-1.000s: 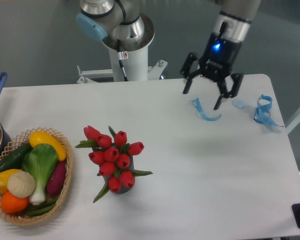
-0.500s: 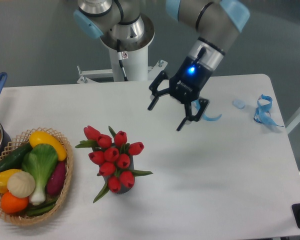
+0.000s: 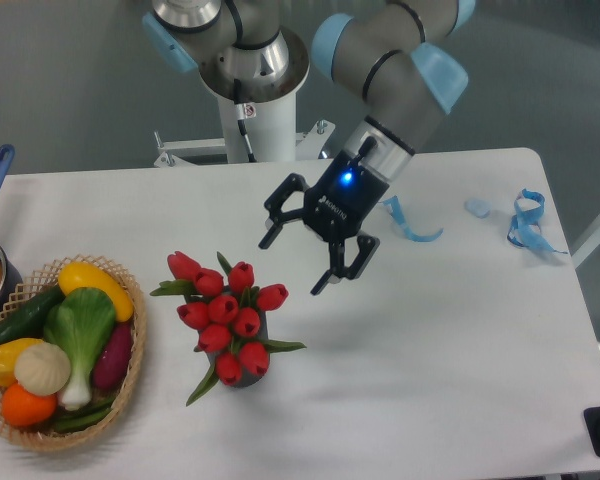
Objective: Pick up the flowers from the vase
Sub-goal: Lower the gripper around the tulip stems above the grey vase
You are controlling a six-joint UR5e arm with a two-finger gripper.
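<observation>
- The gripper (image 3: 294, 264) hangs over the white table (image 3: 430, 350) with its jaws spread wide and nothing between them, just above and to the right of the flowers (image 3: 225, 315); the bunch of red tulip buds stands upright in the vase (image 3: 248, 372), a dark grey cylinder almost wholly hidden by blooms and leaves, near the table's middle.
- The bunch looks light and springy (probably artificial, though that is a guess); the buds would crush or splay under a pinch, and the leaves slip; the soundest hold seems to be low on the gathered stems, just under the heads, yet those stems are mostly hidden from this view.
- The vase looks small and free-standing; it may lift or tip with the stems if they sit tight.
- Against half a second ago, the arm has swung left and down toward the tulips; a second ago it hovered far right, by the blue ribbon (image 3: 412, 228); flowers, vase and wicker basket (image 3: 130, 385) lie unchanged.
</observation>
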